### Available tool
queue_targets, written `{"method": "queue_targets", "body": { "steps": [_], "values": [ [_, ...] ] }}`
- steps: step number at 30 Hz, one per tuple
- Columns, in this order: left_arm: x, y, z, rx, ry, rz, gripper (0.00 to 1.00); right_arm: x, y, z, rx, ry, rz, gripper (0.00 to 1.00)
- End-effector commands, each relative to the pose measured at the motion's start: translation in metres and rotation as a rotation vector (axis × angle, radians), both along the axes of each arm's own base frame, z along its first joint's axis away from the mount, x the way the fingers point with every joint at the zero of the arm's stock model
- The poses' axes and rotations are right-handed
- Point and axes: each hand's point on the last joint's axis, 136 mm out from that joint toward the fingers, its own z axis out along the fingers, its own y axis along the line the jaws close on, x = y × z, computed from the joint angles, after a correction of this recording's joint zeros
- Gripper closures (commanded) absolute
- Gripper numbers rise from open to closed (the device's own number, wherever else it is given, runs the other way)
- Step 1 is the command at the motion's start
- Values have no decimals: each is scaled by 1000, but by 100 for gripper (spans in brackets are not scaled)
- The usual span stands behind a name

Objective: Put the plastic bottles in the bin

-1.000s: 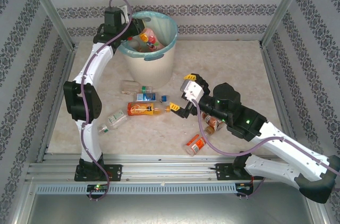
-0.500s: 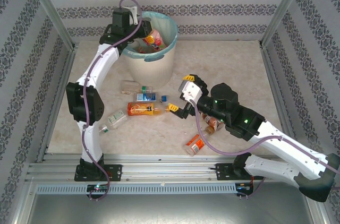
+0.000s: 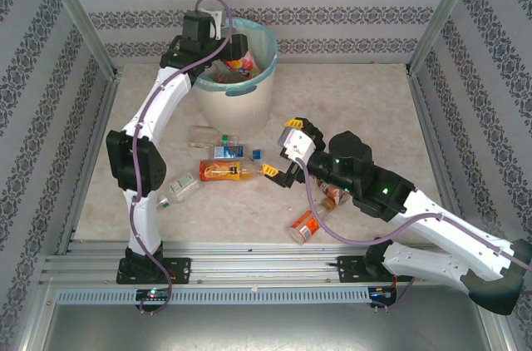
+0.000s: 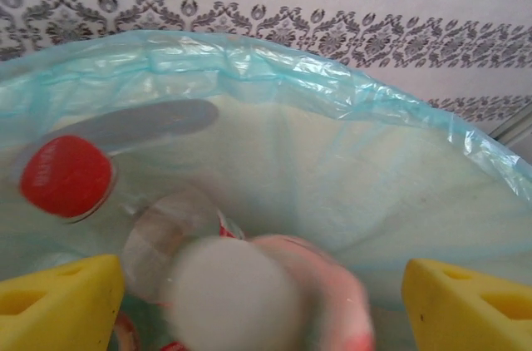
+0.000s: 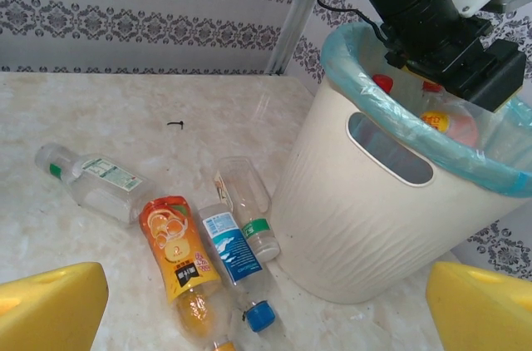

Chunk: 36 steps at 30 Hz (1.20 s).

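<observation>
The cream bin (image 3: pixel 237 114) with its light blue liner (image 4: pixel 332 85) stands at the back of the table. My left gripper (image 3: pixel 221 46) hangs over its mouth, open. In the left wrist view a blurred pink bottle (image 4: pixel 332 301) with a white cap sits loose between the wide yellow fingers (image 4: pixel 58 301), over a red-capped bottle (image 4: pixel 65 176). My right gripper (image 3: pixel 283 147) is open above an orange bottle (image 5: pixel 173 259), a blue-labelled bottle (image 5: pixel 233 251) and a clear bottle (image 5: pixel 245 201) lying beside the bin (image 5: pixel 366 218).
More bottles lie on the table: a clear one with a green label (image 3: pixel 177 190), an orange one (image 3: pixel 306 226) near the front and a brown one (image 3: pixel 334 193) under the right arm. Patterned walls and metal posts enclose the table.
My left gripper has moved further over the bin and opened, letting go of the pink bottle. My right gripper has stayed where it was.
</observation>
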Motion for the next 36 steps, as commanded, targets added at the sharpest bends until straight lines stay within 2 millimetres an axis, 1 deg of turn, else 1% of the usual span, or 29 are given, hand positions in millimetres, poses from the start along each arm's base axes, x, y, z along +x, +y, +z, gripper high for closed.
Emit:
{"method": "queue_targets", "body": {
  "steps": [1, 2, 4, 6, 8, 11, 13, 15, 19, 21, 23, 27, 28, 29, 30, 32, 34, 36],
  "values": [
    [-26, 26, 73, 32, -170, 84, 13, 1, 1, 12, 12, -25, -8, 2],
    [-29, 28, 78, 37, -191, 87, 14, 1, 1, 11, 10, -25, -9, 2],
    [-34, 32, 81, 63, -202, 93, 18, 2, 3, 10, 6, -25, -6, 2],
    [-37, 33, 77, 77, -186, 89, 21, 3, 5, 9, 2, -22, -3, 2],
    [-40, 29, 74, 71, -178, 69, 25, 3, 7, 9, -3, -21, 2, 2],
    [-43, 27, 74, 57, -176, 52, 34, 6, 7, 9, -9, -20, -13, 2],
    [-43, 25, 71, 63, -166, 38, 41, 11, 4, 10, -12, -14, -46, 2],
    [-43, 22, 65, 78, -140, 17, 42, 18, -1, 9, -18, -3, -105, 2],
    [-53, 11, 63, 108, -113, -35, 42, 34, -22, 2, -45, 61, -255, 3],
    [-64, 4, 70, 137, -136, -51, 42, 43, -38, 2, -12, 132, -362, 3],
    [-77, -6, 79, 176, -171, -69, 41, 50, -57, -5, 20, 242, -456, 6],
    [-111, -41, 88, 270, -237, -143, 39, 56, -95, -38, 36, 499, -616, 11],
    [-120, -51, 87, 284, -244, -168, 38, 55, -103, -49, 25, 565, -643, 14],
    [-128, -59, 86, 286, -246, -191, 38, 53, -106, -59, 12, 611, -648, 15],
    [-138, -68, 84, 282, -246, -218, 38, 49, -106, -68, -2, 648, -637, 16],
    [-158, -79, 77, 262, -235, -260, 36, 39, -91, -84, -18, 684, -548, 16],
    [-177, -80, 67, 212, -217, -278, 35, 32, -71, -95, -32, 674, -439, 17],
    [-194, -75, 50, 155, -181, -283, 34, 31, -52, -104, -63, 615, -361, 17]
  ]
}}
